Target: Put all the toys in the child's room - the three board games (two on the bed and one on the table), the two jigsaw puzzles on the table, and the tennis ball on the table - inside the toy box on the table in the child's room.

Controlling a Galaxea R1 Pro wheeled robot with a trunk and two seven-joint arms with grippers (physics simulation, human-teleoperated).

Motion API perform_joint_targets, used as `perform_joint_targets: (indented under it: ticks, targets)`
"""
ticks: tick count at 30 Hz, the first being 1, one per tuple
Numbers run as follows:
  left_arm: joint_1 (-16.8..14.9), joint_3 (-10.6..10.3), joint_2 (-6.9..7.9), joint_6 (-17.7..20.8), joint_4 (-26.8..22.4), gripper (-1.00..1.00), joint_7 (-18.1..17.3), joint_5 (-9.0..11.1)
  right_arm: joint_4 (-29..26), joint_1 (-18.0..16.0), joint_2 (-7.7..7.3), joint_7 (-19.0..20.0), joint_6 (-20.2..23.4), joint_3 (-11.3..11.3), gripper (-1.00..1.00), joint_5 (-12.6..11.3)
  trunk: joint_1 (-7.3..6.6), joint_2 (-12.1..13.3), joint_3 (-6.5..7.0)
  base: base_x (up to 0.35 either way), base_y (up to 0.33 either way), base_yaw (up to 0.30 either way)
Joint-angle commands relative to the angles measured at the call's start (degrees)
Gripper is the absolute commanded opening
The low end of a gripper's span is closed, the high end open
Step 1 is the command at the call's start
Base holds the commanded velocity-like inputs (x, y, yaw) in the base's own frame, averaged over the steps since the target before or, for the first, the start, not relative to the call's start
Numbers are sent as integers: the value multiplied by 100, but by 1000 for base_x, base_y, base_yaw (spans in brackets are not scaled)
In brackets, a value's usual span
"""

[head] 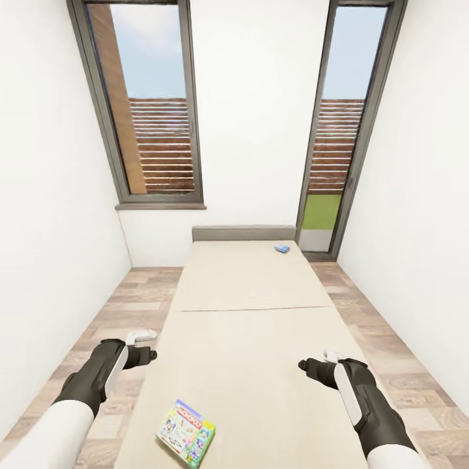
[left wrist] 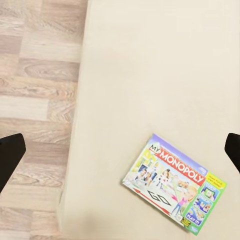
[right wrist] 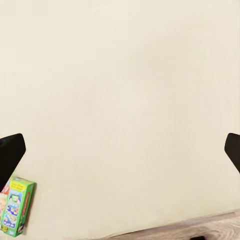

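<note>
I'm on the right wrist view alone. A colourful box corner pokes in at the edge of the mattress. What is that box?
Observer: It's a flat game box lettered MONOPOLY, lying on the bed at the near end, closer to the bed's left edge.
Operator: Any other game on the bed?
Observer: Yes, a small blue box lies at the far end, close to the headboard, toward the right side.
Operator: Where's the left tool?
Observer: The left tool hovers open by the bed's left edge, holding nothing.
</note>
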Motion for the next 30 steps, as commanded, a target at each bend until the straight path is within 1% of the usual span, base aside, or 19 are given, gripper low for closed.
perform_joint_targets:
  ticks: [1,7,19,23,30]
  targets:
    - [-4,12,-1,27,-6,100,-23,2,-7,-5,4,-46,24,-13,100,-62,5,-10,-11,186,115,0]
    - [-4,11,-2,25,-6,100,-23,-1,-9,-5,2,-46,26,-14,100,-71,5,-10,-11,82,48,0]
    - [-4,4,-9,24,-6,100,-20,-4,-10,-5,39,-46,25,-8,100,-62,5,-10,-11,19,7,0]
    - [-4,4,-9,17,-6,100,-16,-4,-10,-5,40,-46,26,-9,100,-60,5,-10,-11,147,49,0]
    - [-4,4,-13,-245,-1,100,-14,-11,-10,-5,42,-46,26,-10,100,-59,5,-10,-11,169,48,0]
